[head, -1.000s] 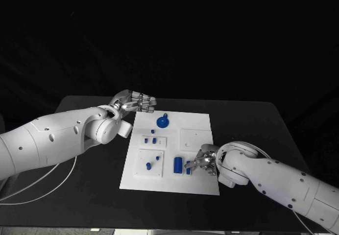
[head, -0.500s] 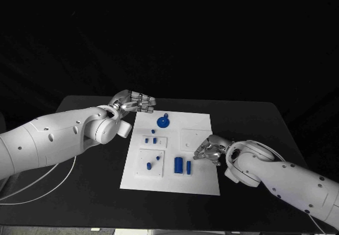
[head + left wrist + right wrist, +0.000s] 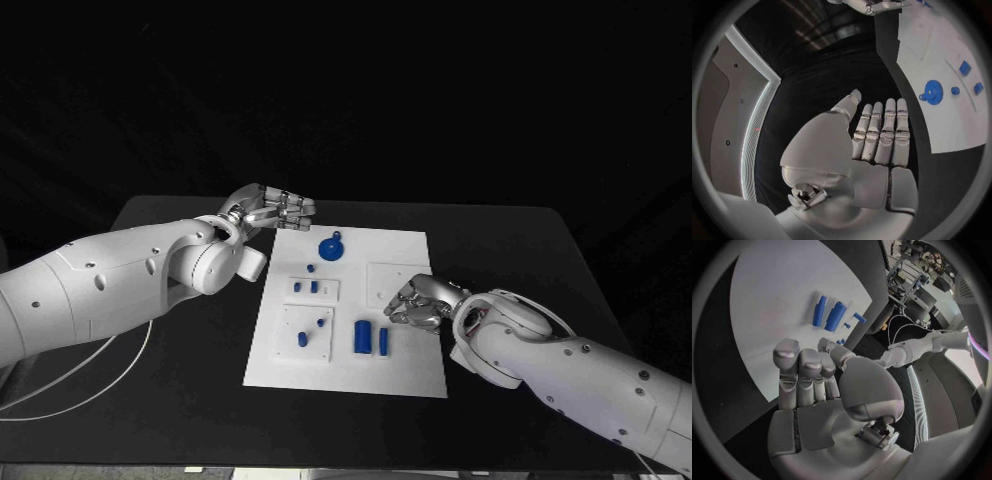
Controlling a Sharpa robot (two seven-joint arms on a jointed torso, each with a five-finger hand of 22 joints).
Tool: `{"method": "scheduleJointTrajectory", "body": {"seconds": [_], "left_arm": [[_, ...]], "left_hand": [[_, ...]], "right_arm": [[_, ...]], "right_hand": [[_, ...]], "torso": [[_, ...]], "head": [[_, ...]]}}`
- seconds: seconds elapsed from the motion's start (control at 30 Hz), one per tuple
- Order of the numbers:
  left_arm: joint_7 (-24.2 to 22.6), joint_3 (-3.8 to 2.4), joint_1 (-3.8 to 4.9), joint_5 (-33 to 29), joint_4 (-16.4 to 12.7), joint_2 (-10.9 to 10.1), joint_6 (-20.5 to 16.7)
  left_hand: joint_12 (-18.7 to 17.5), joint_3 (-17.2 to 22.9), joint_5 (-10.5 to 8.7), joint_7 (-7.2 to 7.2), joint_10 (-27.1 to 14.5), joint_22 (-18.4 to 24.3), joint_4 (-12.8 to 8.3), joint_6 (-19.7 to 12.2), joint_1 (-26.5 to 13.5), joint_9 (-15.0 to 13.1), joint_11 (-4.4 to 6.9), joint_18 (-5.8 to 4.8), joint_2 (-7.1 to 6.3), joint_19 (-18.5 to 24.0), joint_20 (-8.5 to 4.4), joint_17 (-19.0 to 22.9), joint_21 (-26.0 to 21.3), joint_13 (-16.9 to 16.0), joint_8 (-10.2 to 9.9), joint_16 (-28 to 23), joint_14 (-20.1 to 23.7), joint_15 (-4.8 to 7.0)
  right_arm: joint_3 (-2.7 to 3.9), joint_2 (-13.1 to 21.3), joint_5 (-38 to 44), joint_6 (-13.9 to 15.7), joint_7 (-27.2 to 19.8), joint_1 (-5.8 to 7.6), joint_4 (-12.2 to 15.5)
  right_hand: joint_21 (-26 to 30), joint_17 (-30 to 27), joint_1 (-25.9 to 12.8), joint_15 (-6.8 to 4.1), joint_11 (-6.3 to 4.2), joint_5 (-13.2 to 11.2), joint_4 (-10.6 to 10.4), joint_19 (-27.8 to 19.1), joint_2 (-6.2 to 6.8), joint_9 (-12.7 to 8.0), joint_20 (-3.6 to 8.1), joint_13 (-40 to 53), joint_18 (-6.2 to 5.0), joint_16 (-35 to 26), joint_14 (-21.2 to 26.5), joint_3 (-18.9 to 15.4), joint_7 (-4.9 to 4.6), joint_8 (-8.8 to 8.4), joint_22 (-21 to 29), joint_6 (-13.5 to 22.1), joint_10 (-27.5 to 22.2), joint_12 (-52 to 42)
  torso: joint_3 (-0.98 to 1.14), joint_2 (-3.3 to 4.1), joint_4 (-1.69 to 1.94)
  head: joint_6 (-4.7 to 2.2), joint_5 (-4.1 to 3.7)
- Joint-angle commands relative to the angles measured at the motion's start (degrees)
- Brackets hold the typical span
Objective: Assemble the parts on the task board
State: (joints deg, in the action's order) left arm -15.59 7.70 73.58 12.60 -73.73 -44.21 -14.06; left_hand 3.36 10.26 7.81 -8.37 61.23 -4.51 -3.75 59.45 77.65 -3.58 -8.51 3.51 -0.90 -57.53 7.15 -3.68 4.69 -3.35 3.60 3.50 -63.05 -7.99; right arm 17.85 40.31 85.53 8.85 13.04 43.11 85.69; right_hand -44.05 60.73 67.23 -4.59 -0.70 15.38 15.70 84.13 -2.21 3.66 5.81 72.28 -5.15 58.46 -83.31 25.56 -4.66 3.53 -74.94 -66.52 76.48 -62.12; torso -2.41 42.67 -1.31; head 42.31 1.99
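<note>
- Fingers of the right hand [image 3: 420, 303] are curled in over the right half of the task board [image 3: 346, 375], just beside the two long blue bars [image 3: 372, 338]; the right wrist view shows the fingers [image 3: 799, 371] bent toward the palm with nothing between them, so clenched and empty.
- Fingers of the left hand [image 3: 274, 210] are partly open, nothing held, hovering at the board's far left corner near the blue gear [image 3: 333, 248]; in the left wrist view the fingers [image 3: 882, 131] lie side by side, only lightly bent.
- Parts: gear at the far end of the board, two small blue pegs [image 3: 304, 287] in the middle-left plate, two more blue pegs [image 3: 304, 339] in the near-left plate, bars lying flat side by side right of that.
- Risk 1: bars lie close together. A closed right hand coming down could nudge one against the other or push both out of line; likely cause would be descending before the fingers spread.
- Risk 2: the bars lie flat and low on the board, so a pinch could slip and flick a bar across the board.
- Risk 3: the board looks to sit loose on the black table [image 3: 173, 420]; sideways force from either hand could slide it and shift every target.
- Risk 4: the left hand sits close to the gear; a drift could knock it. Whether it is seated, cannot tell.
</note>
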Motion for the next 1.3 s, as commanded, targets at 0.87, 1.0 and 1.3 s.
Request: {"method": "scheduleJointTrajectory", "body": {"seconds": [0.87, 1.0, 1.3], "left_arm": [[-0.46, 0.01, -0.04, 0.18, 0.05, 0.24, 0.64], [-0.44, 0.02, -0.04, 0.18, 0.05, 0.23, 0.64], [-0.44, 0.04, -0.05, 0.18, 0.07, 0.24, 0.66]], "left_hand": [[-0.04, 0.1, 0.16, 0.08, -0.45, 0.09, 0.36, -0.33, 0.03, -0.01, 0.05, 0.3, 0.5, -0.18, 0.25, 0.0, -0.22, 0.03, 0.02, 0.02, 0.38, -0.14], [-0.04, 0.1, 0.16, 0.08, -0.45, 0.09, 0.36, -0.33, 0.03, -0.01, 0.05, 0.3, 0.5, -0.18, 0.25, 0.0, -0.22, 0.03, 0.02, 0.02, 0.38, -0.14], [-0.04, -0.05, 0.24, 0.06, -0.52, 0.11, 0.69, -0.45, 0.06, 0.0, 0.02, 0.31, 0.53, -0.21, 0.26, -0.01, -0.24, 0.03, 0.0, 0.03, 0.35, -0.15]], "right_arm": [[-0.47, -1.99, 6.04, -3.03, -0.56, -1.23, -1.79], [-0.54, -2.0, 6.08, -3.09, -0.55, -1.3, -1.86], [-0.71, -2.04, 6.01, -2.55, -0.69, -1.49, -1.97]], "right_hand": [[0.41, -0.1, -0.77, -0.18, -0.31, 0.63, 0.08, 2.96, 0.11, 0.01, 0.08, -0.16, -0.07, -0.04, 0.24, 1.1, 0.18, 0.06, -2.15, -1.03, 0.03, 0.01], [0.45, -0.12, -0.82, -0.19, -0.32, 0.75, 0.07, 2.97, 0.15, 0.02, 0.09, -0.17, -0.07, -0.07, 0.25, 1.17, 0.2, 0.06, -2.18, -1.14, 0.04, 0.02], [0.47, -0.13, -0.93, -0.22, -0.36, 1.18, 0.03, 3.0, 0.26, 0.02, 0.12, -0.13, -0.03, -0.08, 0.24, 1.27, 0.26, 0.05, -2.24, -1.32, 0.11, -0.05]], "torso": [[-0.07, -0.03, -0.01], [-0.06, -0.02, -0.01], [-0.06, -0.03, -0.03]], "head": [[0.58, 0.12], [0.54, 0.13], [0.51, 0.1]]}}
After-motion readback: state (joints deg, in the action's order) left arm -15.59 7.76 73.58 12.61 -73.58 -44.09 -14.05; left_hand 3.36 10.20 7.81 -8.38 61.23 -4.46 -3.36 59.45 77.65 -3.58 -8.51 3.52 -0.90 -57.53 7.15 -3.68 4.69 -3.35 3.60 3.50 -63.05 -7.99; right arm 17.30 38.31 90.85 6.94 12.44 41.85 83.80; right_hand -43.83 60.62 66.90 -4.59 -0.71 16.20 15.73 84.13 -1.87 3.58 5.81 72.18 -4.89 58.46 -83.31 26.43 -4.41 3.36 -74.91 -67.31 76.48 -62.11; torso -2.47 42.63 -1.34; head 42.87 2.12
